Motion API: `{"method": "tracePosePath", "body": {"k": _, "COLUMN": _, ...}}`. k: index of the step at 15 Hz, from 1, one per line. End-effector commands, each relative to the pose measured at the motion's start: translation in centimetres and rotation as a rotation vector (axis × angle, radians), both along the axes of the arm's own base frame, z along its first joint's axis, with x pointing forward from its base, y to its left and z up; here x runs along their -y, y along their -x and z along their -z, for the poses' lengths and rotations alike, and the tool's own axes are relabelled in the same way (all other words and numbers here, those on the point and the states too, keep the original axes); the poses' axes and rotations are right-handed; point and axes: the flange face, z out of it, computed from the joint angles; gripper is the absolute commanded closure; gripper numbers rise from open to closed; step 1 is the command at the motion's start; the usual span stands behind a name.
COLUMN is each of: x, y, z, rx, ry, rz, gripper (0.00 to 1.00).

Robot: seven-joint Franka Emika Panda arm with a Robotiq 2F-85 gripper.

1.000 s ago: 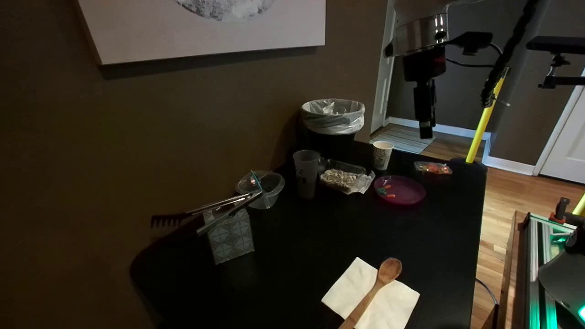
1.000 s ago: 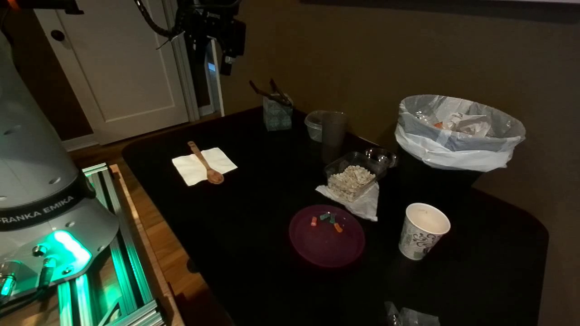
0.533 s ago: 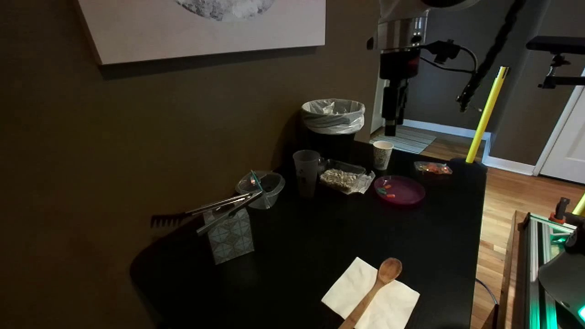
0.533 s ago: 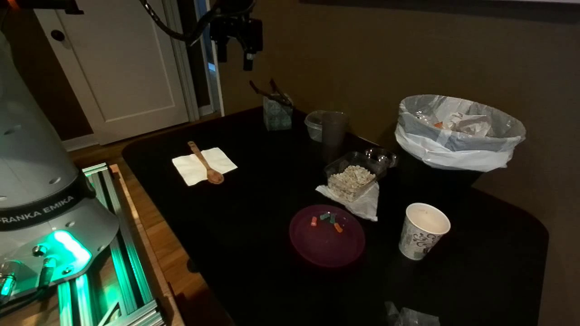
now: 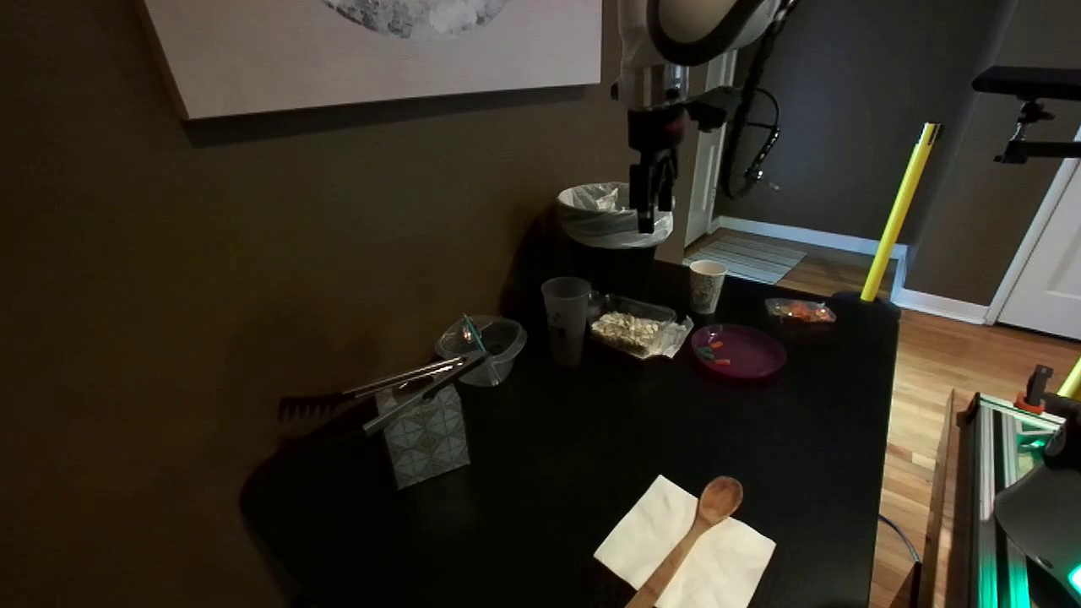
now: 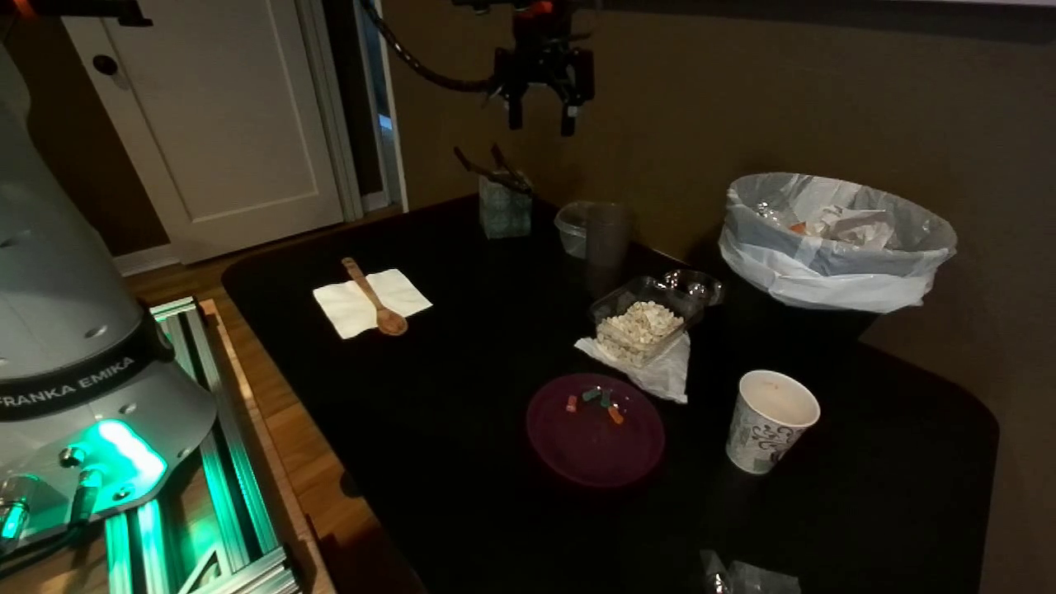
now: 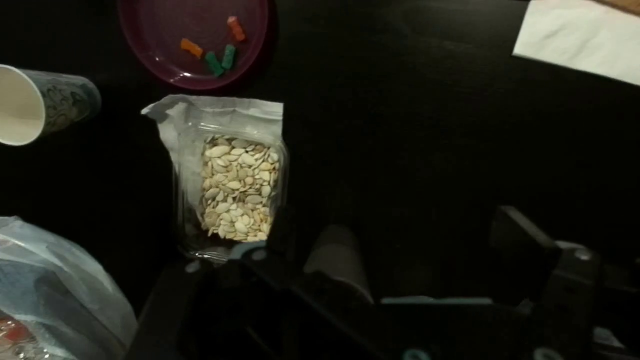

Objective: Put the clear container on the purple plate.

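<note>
The tool [image 6: 541, 127] hangs high above the surface [image 6: 462, 396] with its jaws parted wide and nothing held. The clear plastic tub [image 5: 645, 309], judged to be the task's container, stands upright on the surface with pumpkin seeds [image 7: 240, 190] inside; white paper [image 6: 664, 375] sticks out at one end, and the purple plate [image 6: 587, 450] lies just beyond it.

The step in hand looks to be the approach. In the wrist view the tub sits to one side of the gap between the jaws, while the frosted plastic cup [image 5: 566, 321] shows within it, so the tool should shift sideways, away from the cup, and centre on the tub before descending. Whether the jaws can span the tub cannot be told. If they cannot, one wall could be pinched, though the load would then tend to tip. The plastic will probably flex, so a gentle squeeze and a slow, level lift should keep the seeds in. The paper may drag along and deserves watching. The gummy candies [image 7: 214, 64] sit on the tub's side of the purple plate and could prop the tub at a tilt; it is best lowered away from them, base flat, before release.
</note>
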Motion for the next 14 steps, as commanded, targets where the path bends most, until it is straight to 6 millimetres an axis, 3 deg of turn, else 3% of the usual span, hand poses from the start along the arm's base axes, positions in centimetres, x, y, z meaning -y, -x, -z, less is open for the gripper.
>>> {"method": "tracePosePath", "body": {"k": 1, "x": 3.5, "y": -4.8, "z": 2.8, "rx": -0.052, "ry": 0.014, "rz": 0.042, "gripper": 0.0}}
{"method": "tracePosePath", "body": {"k": 3, "x": 4.7, "y": -5.9, "z": 4.1, "rx": -0.107, "ry": -0.031, "rz": 0.063, "gripper": 0.0}}
{"method": "tracePosePath", "body": {"k": 4, "x": 3.9, "y": -4.4, "z": 3.2, "rx": -0.051, "ry": -0.001, "rz": 0.059, "gripper": 0.0}}
{"method": "tracePosePath", "body": {"k": 9, "x": 4.9, "y": -6.0, "z": 4.6, "rx": -0.055, "ry": -0.026, "rz": 0.07, "gripper": 0.0}}
{"method": "tracePosePath", "body": {"k": 14, "x": 8.9, "y": -6.2, "z": 8.1, "rx": -0.011, "ry": -0.182, "rz": 0.239, "gripper": 0.0}}
